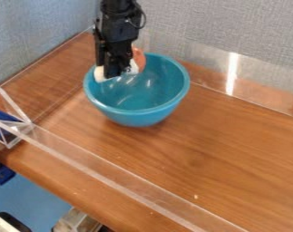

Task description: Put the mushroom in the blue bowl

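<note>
So our gripper (pixel 117 65) points almost straight down at the far left rim of the blue bowl (pixel 142 98), fingers clamped on the mushroom (pixel 131 60). We can make out the cream stem between the fingers and a bit of reddish cap poking out on the right side. The mushroom sits right around rim level, over the bowl's back edge rather than over the middle, and that's our worry. If we let go here, it could clip the rim and bounce out onto the wooden table (pixel 233 136), maybe rolling toward the clear acrylic wall (pixel 100 177). The bowl is glossy and light-looking, so if the fingers bump the rim we could shove or tip it too. We'd nudge toward the center before opening.
</note>
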`<state>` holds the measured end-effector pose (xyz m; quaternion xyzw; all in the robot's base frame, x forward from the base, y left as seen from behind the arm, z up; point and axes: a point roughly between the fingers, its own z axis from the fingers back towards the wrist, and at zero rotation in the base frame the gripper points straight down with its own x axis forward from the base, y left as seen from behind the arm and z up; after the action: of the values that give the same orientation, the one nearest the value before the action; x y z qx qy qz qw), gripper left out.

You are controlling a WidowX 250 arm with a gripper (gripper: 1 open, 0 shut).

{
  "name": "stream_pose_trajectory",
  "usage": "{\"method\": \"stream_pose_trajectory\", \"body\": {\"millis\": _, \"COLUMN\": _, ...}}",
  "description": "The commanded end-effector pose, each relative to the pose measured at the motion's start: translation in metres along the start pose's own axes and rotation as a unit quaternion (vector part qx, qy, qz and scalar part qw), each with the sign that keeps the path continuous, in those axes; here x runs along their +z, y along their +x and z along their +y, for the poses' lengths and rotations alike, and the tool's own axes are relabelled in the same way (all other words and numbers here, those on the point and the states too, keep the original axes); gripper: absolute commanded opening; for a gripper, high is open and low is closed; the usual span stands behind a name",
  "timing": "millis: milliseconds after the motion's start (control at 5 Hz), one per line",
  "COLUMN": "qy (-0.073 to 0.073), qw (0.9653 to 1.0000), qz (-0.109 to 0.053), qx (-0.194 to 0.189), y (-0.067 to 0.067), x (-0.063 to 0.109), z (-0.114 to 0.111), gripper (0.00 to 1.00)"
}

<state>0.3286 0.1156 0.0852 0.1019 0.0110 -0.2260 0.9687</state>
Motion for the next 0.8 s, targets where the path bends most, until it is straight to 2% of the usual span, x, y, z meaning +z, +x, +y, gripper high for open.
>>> {"method": "stream_pose_trajectory", "body": {"millis": 0, "qy": 0.024, "qw": 0.9994, "qz": -0.018, "qx": 0.017, "y": 0.000, "x": 0.014, "z": 0.018, "gripper": 0.00}}
{"method": "stream_pose_trajectory", "body": {"millis": 600, "qy": 0.017, "qw": 0.9998, "qz": -0.004, "qx": 0.005, "y": 0.009, "x": -0.015, "z": 0.021, "gripper": 0.00}}
